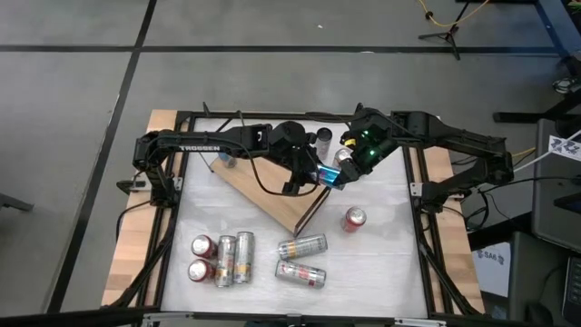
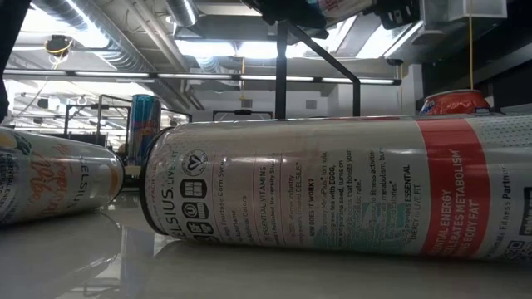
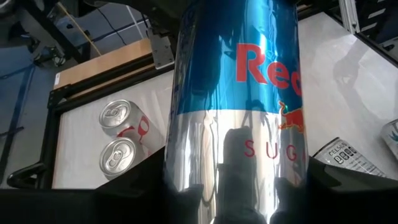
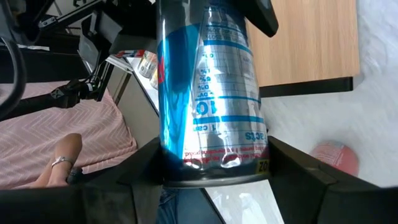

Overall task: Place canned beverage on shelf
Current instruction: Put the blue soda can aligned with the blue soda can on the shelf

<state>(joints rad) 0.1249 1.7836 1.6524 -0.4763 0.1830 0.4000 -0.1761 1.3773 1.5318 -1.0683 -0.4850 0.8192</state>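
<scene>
A blue and silver can (image 1: 329,174) hangs above the table between my two grippers, over the near right corner of the shelf (image 1: 263,195), a light wooden board on a black frame. My left gripper (image 1: 318,174) comes at the can from the table's left, my right gripper (image 1: 341,167) from the right. Each is shut on the can. In the left wrist view the can (image 3: 236,93) fills the picture. In the right wrist view the can (image 4: 208,87) stands before the shelf board (image 4: 305,43). My left gripper (image 3: 249,202) has the can's silver half (image 3: 186,168) between its two fingers, one on each side of the round wall. It slants down from the table's left. The can is lifted clear. My right gripper (image 4: 214,183) pinches the can near one end (image 4: 211,163), with a finger on each side of the wall. It slants down from the table's right. The can is clear of the shelf and the table.
Two red cans (image 1: 200,257) stand at the near left beside two lying silver cans (image 1: 234,258). Two more silver cans (image 1: 301,259) lie near the middle; one (image 2: 332,199) fills the low view. A red can (image 1: 354,219) stands to the right. A few cans (image 1: 318,138) stand at the shelf's far end.
</scene>
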